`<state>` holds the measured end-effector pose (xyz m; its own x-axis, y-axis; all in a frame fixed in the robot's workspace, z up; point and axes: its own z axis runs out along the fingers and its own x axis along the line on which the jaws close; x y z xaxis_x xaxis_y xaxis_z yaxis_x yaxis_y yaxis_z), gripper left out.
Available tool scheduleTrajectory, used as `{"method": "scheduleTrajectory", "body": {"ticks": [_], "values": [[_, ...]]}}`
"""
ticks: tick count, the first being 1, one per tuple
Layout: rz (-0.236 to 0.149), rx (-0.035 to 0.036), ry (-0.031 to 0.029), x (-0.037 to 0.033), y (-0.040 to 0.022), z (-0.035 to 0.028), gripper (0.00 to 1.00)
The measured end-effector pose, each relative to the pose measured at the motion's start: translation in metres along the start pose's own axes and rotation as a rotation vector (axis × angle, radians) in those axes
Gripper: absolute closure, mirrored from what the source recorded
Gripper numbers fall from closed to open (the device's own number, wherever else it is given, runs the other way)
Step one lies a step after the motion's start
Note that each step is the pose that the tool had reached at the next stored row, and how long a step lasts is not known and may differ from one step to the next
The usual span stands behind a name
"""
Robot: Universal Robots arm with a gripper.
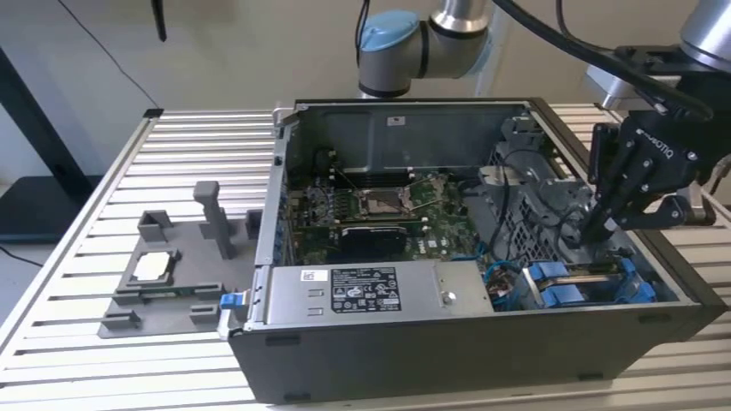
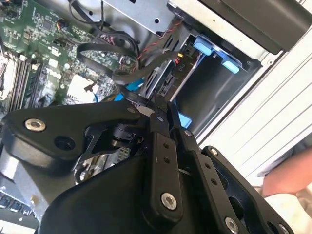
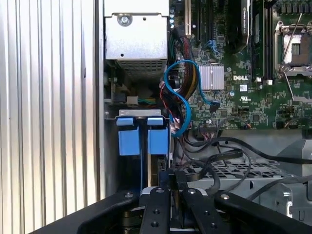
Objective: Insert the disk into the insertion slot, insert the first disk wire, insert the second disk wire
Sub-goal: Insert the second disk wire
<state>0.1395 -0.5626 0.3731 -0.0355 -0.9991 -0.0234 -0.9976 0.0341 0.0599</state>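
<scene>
The insertion slot (image 1: 577, 287) is at the case's front corner on the exterior view's right, marked by bright blue clips (image 3: 141, 137) (image 2: 217, 52). A disk (image 2: 166, 79) sits inside it, connector end facing the case interior. My gripper (image 1: 597, 229) reaches down into the case just behind the slot. In both wrist views its fingertips (image 3: 165, 181) are pressed together on a black wire connector (image 2: 157, 103) right at the disk's end. The black wire (image 2: 127, 93) loops back toward the motherboard. A thin blue cable (image 3: 181, 100) curls beside the slot.
The grey labelled power-supply box (image 1: 365, 291) runs along the case's front wall beside the slot. The motherboard (image 1: 377, 205) covers the case floor. A grey fixture (image 1: 171, 274) stands on the slatted table at the exterior view's left. A person's hand (image 2: 287, 178) is near the case's outer side.
</scene>
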Motion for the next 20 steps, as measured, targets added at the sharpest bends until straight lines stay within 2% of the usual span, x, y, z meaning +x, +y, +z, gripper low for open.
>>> {"method": "scheduleTrajectory", "body": {"ticks": [5, 11, 17, 20], "values": [[0.0, 0.0028, 0.0013, 0.0009, -0.0005, 0.0078, 0.84], [0.0, 0.016, 0.0007, 0.004, -0.0011, 0.0155, 0.84], [-0.007, 0.0367, 0.0003, 0.005, -0.0014, 0.0209, 0.84], [-0.012, 0.0518, -0.0012, 0.0057, -0.0015, 0.0224, 0.84]]}}
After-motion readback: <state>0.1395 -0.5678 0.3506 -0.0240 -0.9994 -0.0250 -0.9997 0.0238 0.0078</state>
